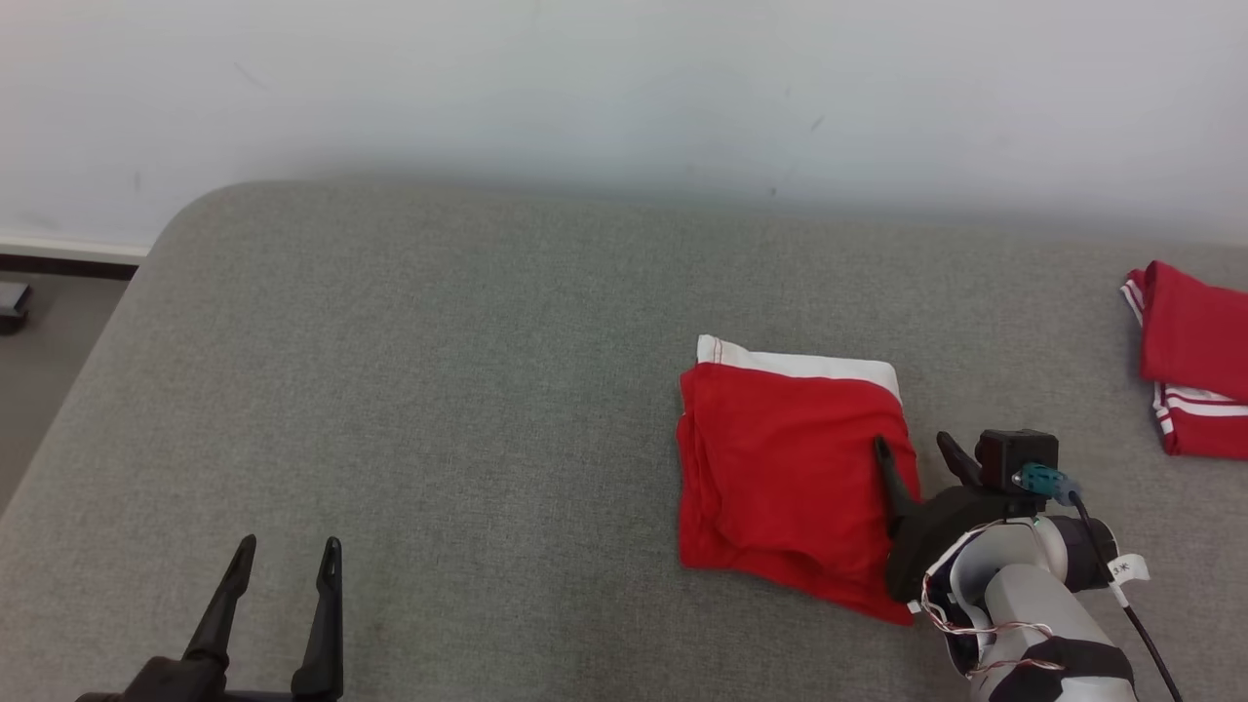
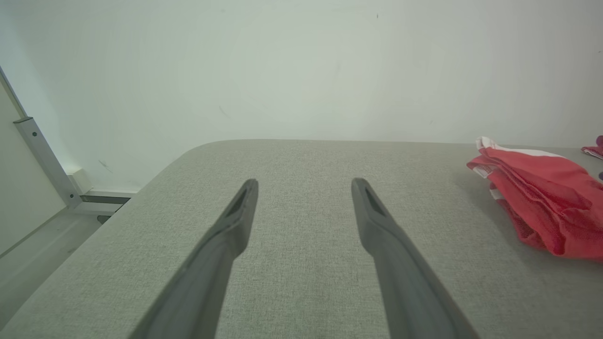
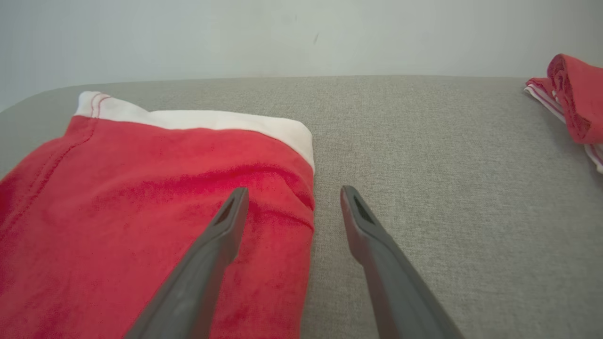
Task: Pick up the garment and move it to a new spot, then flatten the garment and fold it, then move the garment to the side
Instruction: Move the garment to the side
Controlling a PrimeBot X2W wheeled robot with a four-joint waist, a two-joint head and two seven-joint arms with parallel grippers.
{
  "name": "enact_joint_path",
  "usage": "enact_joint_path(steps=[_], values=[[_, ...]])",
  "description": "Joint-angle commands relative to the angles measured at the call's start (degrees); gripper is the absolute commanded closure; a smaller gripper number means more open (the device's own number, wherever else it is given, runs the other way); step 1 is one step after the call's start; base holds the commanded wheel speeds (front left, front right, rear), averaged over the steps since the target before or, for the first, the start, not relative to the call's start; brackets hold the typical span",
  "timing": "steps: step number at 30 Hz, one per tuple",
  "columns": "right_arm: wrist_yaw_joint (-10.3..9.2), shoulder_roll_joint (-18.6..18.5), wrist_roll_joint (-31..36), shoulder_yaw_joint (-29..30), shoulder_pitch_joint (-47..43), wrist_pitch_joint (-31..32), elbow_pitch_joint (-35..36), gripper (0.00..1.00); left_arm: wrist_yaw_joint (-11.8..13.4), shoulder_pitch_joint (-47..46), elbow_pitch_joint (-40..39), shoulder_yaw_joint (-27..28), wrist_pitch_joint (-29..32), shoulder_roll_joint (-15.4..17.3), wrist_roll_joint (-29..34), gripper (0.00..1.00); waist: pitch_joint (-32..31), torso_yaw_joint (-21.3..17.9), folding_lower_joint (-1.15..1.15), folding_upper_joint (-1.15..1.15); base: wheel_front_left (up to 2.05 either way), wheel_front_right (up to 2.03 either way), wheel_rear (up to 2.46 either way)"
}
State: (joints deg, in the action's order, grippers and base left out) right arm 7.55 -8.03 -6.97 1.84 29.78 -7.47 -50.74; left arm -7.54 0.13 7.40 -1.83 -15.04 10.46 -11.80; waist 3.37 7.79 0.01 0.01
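The garment (image 1: 785, 478) is red with a white band along its far edge, folded into a rough square right of centre on the grey surface. My right gripper (image 1: 915, 450) stands open over the garment's right edge, one finger above the red cloth and the other above the bare surface; nothing is held. The right wrist view shows the garment (image 3: 141, 212) under the left finger, with the right gripper (image 3: 291, 197) straddling its edge. My left gripper (image 1: 289, 556) is open at the lower left, far from the cloth. In the left wrist view the left gripper (image 2: 305, 188) is empty and the garment (image 2: 541, 193) lies at the right.
A second folded red cloth with white stripes (image 1: 1191, 356) lies at the right edge of the grey padded surface (image 1: 439, 390). A pale wall (image 1: 624, 88) runs behind it. The surface's rounded corner and the floor (image 1: 39, 341) are at the left.
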Motion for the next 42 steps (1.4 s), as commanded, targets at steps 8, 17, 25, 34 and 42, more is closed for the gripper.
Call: enact_joint_path(steps=[8, 17, 25, 34, 42], values=[[-0.17, 1.0, 0.4, 1.1, 4.3, -1.0, -11.2, 0.0, 0.1, -1.7, 0.4, 0.1, -0.2, 0.4, -0.4, 0.0, 1.6, 1.0, -0.01, -0.01, 0.0, 0.0, 0.0], [-0.17, 3.3, -3.2, -1.0, 5.8, -1.3, -16.9, 1.0, 0.1, -2.1, 0.7, 0.4, -0.2, 0.0, -0.2, 0.0, 2.2, 0.2, -0.01, -0.01, 0.0, 0.0, 0.0], [-0.17, -0.2, -4.8, -4.5, 8.9, -2.8, -16.4, 1.0, 0.1, -2.6, 0.6, 0.2, -0.2, 0.3, -0.5, 0.0, 2.5, 0.0, -0.01, -0.01, 0.0, 0.0, 0.0], [-0.17, -7.4, -6.2, -15.4, 14.3, -0.1, -12.6, 1.0, 0.1, -3.6, 0.0, -0.3, -0.2, 0.3, -0.4, 0.0, 5.5, -1.7, -0.01, -0.01, 0.0, 0.0, 0.0], [-0.17, -17.8, -10.0, -24.4, 21.4, 4.5, -6.2, 1.0, 0.1, -6.7, -2.6, -0.3, -0.2, 0.9, -1.2, 0.0, 12.8, -5.2, -0.01, -0.01, 0.0, 0.0, 0.0]])
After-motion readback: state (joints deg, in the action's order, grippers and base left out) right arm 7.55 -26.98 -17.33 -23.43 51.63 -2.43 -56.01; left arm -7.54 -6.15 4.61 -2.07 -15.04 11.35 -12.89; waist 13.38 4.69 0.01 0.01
